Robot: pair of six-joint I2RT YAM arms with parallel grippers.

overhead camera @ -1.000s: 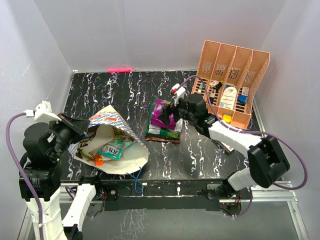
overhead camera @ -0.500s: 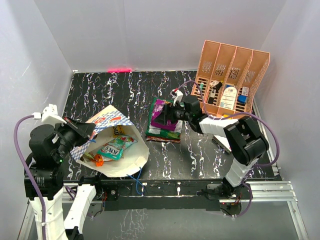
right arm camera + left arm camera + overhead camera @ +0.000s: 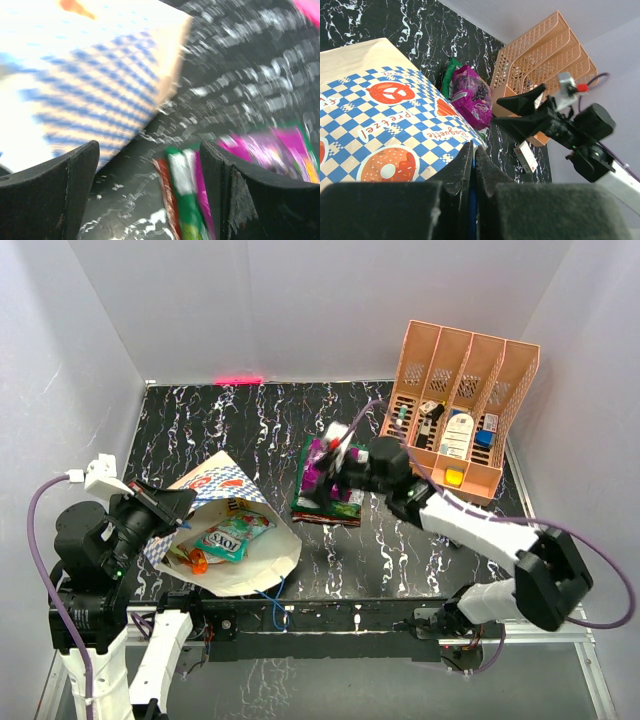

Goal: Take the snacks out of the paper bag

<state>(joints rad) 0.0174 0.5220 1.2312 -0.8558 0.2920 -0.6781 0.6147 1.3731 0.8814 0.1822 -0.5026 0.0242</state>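
The paper bag [image 3: 215,478] lies on its side at the left with its mouth toward the near edge. It also shows in the left wrist view [image 3: 380,115] and, blurred, in the right wrist view [image 3: 75,75]. Inside are a teal packet [image 3: 225,538], an orange one [image 3: 197,562] and a dark brown one [image 3: 236,505]. My left gripper [image 3: 178,502] [image 3: 472,147] is shut on the bag's blue cord handle at its upper rim. A purple packet [image 3: 318,454] [image 3: 470,97] [image 3: 265,145] lies on a green packet [image 3: 330,505] [image 3: 187,200] mid-table. My right gripper [image 3: 325,465] [image 3: 150,150] [image 3: 495,111] hovers open and empty over them.
The salmon-orange file rack [image 3: 460,390] [image 3: 540,50] with small bottles stands at the back right. A small white-and-red flat box [image 3: 526,156] lies right of the packet pile, under my right arm. White walls close in the table on three sides.
My right arm has swung its elbow out to the right, and its gripper now hangs open over the packet pile. My left gripper has shifted slightly right and down with the bag's rim.
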